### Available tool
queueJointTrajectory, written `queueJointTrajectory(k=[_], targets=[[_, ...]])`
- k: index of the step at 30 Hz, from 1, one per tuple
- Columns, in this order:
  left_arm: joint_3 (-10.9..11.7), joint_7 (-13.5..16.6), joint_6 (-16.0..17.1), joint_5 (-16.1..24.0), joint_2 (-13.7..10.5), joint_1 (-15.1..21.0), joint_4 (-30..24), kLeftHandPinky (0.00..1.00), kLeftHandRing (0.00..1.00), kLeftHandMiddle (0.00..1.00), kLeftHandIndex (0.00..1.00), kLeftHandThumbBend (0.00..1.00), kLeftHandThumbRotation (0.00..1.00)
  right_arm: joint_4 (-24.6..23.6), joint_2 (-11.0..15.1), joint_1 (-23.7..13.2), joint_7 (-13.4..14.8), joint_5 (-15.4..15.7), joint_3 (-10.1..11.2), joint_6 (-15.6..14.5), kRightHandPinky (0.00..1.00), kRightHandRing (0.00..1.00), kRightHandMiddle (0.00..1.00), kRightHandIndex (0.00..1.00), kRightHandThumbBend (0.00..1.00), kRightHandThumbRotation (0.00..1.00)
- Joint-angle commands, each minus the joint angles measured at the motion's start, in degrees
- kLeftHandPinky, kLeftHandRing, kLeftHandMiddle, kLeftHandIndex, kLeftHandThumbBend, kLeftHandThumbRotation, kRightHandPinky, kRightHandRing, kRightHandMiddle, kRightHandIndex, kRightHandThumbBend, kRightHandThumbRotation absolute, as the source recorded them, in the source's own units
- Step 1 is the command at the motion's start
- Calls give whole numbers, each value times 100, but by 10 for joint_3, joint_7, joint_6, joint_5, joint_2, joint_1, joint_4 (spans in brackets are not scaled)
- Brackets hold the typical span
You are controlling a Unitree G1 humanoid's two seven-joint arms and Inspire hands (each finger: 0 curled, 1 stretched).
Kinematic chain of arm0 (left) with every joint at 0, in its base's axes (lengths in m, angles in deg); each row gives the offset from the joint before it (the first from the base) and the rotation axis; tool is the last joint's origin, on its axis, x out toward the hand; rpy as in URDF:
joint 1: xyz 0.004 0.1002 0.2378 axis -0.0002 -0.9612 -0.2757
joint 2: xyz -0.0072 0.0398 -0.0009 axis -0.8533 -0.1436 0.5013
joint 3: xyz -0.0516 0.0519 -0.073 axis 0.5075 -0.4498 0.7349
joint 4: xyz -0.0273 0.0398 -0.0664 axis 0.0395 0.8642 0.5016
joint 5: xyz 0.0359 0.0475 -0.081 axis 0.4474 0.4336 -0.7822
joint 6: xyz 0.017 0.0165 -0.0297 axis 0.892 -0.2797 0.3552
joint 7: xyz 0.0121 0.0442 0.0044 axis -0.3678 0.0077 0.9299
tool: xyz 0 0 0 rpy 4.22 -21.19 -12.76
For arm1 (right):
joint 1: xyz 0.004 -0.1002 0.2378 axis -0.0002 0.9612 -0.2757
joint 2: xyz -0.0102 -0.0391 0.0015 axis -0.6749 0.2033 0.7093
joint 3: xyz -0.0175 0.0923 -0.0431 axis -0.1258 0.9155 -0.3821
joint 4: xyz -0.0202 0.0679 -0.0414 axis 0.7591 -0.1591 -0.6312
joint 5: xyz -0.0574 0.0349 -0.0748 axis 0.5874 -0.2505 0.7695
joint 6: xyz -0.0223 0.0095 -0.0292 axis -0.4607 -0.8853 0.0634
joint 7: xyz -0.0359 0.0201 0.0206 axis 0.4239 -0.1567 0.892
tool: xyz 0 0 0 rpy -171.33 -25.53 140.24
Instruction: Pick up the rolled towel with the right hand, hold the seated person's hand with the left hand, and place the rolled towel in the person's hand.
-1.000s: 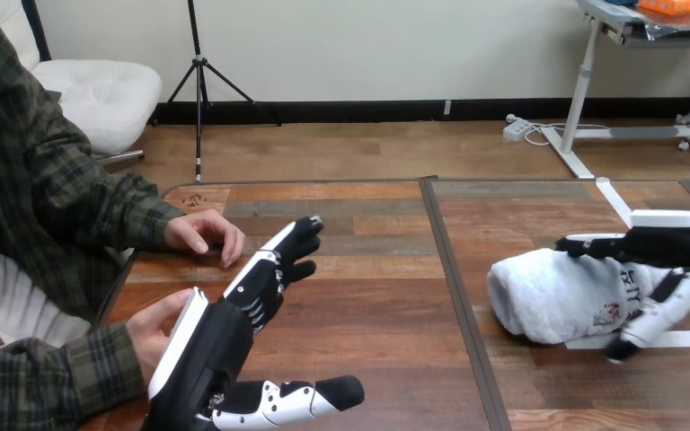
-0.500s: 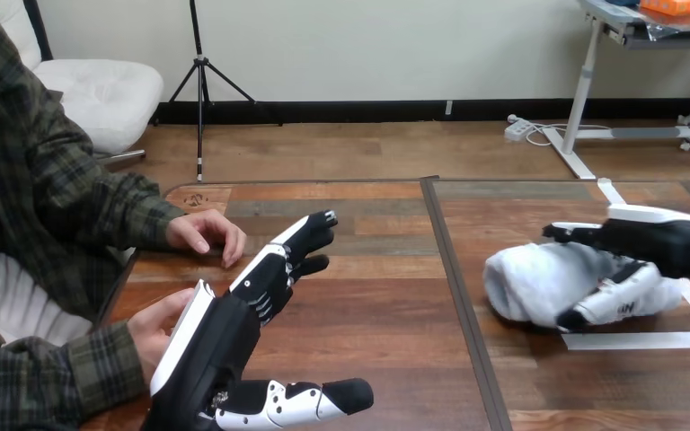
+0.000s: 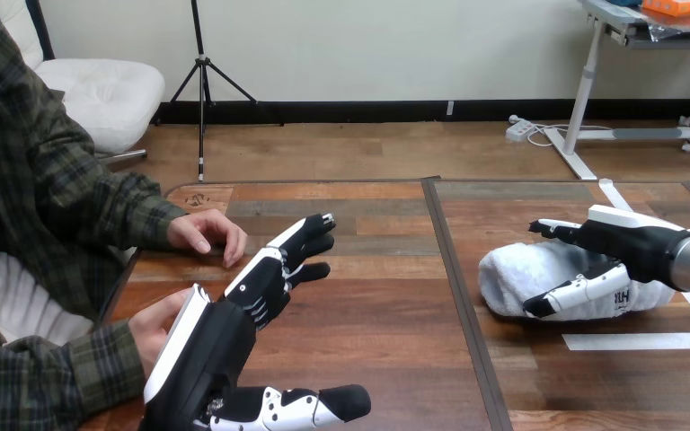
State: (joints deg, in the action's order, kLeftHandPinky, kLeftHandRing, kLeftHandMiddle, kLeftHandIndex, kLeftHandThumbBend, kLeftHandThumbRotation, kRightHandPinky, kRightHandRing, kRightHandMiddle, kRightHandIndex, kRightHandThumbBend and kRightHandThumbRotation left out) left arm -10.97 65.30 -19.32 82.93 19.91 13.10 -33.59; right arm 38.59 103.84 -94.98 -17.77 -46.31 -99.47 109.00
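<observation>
Slippage threatened at the worktop's [image 3: 368, 305] three o'clock, where the right hand [image 3: 633, 242] was spread open round the rolled towel [image 3: 512, 283]; soft cloth could unroll on lifting. At eight o'clock the left hand [image 3: 225, 337], fingers [image 3: 301, 238] straight, stood beside the person's nearer hand [image 3: 154, 325], unclasped.

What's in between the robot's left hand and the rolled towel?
Nothing but bare wooden table, crossed by a dark seam, lies between the left hand and the rolled towel, as the head view shows.
</observation>
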Motion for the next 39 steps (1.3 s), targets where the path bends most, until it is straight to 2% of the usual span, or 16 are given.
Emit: queueJointTrajectory(k=[1, 18, 27, 33, 39], targets=[[6, 8, -5, -2, -5, 8, -39, 82, 89, 91, 88, 100, 36, 17, -38, -15, 13, 18, -21, -4, 100, 100, 100, 100, 100, 55], [8, 20, -16, 16, -10, -14, -86, 76, 86, 90, 86, 100, 37, 18, -64, -12, 71, 57, -55, 5, 99, 100, 97, 100, 100, 59], [18, 34, -17, 31, -14, -34, -117, 71, 82, 88, 85, 100, 40, 20, -72, 0, 61, 54, -54, 14, 97, 100, 96, 100, 100, 60], [22, 32, -21, 23, -23, -41, -134, 68, 81, 87, 84, 100, 40, 22, -77, 13, 32, 35, -40, 29, 96, 100, 97, 100, 100, 62], [24, 27, -27, 3, -29, -47, -152, 67, 80, 86, 84, 100, 38, 23, -80, 23, 13, 30, -40, 36, 97, 100, 98, 100, 100, 62]])
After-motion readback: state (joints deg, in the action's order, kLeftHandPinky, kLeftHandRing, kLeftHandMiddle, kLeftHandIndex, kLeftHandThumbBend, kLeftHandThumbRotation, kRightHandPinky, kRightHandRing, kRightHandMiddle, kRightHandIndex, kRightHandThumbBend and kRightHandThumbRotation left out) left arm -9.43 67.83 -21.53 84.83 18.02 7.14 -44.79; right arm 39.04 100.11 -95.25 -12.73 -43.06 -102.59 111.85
